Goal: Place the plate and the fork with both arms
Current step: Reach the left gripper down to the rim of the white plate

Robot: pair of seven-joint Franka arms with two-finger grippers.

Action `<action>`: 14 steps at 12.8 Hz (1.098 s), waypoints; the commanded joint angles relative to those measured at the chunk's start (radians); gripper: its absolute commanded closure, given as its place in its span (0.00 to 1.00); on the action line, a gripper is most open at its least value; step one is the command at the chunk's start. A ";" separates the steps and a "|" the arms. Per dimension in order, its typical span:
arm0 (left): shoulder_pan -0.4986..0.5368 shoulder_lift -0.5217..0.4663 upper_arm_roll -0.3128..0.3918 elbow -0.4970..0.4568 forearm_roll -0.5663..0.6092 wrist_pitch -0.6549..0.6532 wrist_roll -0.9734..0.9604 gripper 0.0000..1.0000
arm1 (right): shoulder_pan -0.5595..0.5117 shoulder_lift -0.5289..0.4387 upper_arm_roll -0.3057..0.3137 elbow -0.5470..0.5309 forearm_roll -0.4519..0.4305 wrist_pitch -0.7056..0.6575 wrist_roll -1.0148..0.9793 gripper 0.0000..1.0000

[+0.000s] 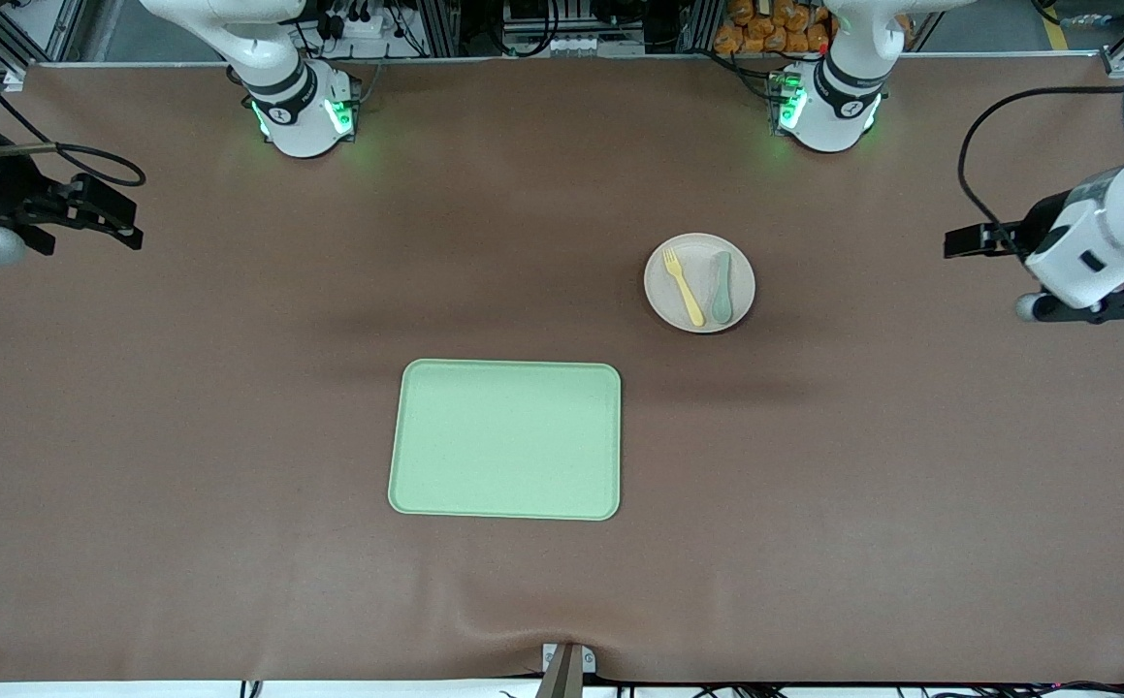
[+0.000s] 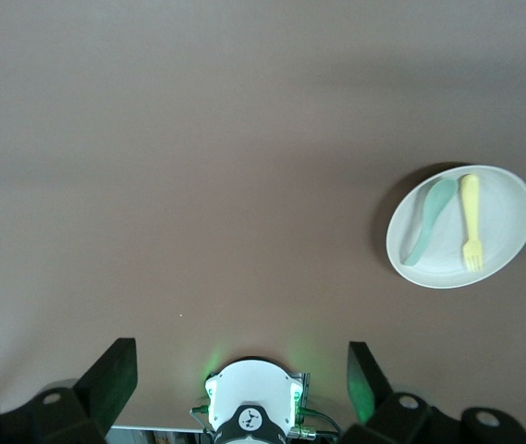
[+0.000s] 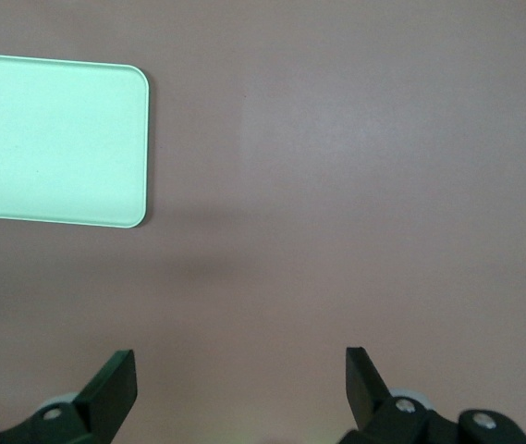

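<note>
Yellow fork (image 1: 683, 287) lies on the plate (image 1: 699, 254) beside a spoon (image 1: 722, 288); left pincer (image 2: 241, 381) and right pincer (image 3: 241, 384) wait released, empty.

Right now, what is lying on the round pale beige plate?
Two utensils lie side by side on the round pale beige plastic plate: a small yellow plastic fork and a grey-green plastic spoon. Only the plate surface directly beneath them is covered. Nothing else is on it.

Your plate (image 1: 699, 283) carries the fork (image 1: 682, 287) beside a spoon (image 1: 722, 288) (both lying flat). The tray (image 1: 504, 439) sits nearer the camera.
</note>
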 commanded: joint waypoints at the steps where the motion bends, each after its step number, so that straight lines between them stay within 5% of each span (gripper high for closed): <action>1: -0.001 -0.028 -0.039 -0.176 -0.014 0.121 -0.020 0.00 | 0.001 -0.012 -0.002 -0.003 0.002 -0.007 -0.008 0.00; 9: -0.004 -0.002 -0.169 -0.518 -0.020 0.481 -0.046 0.00 | 0.002 -0.011 -0.002 -0.003 0.002 -0.007 -0.007 0.00; 14: -0.004 0.079 -0.249 -0.538 -0.020 0.604 -0.174 0.00 | 0.007 -0.011 -0.002 -0.003 0.004 -0.007 -0.005 0.00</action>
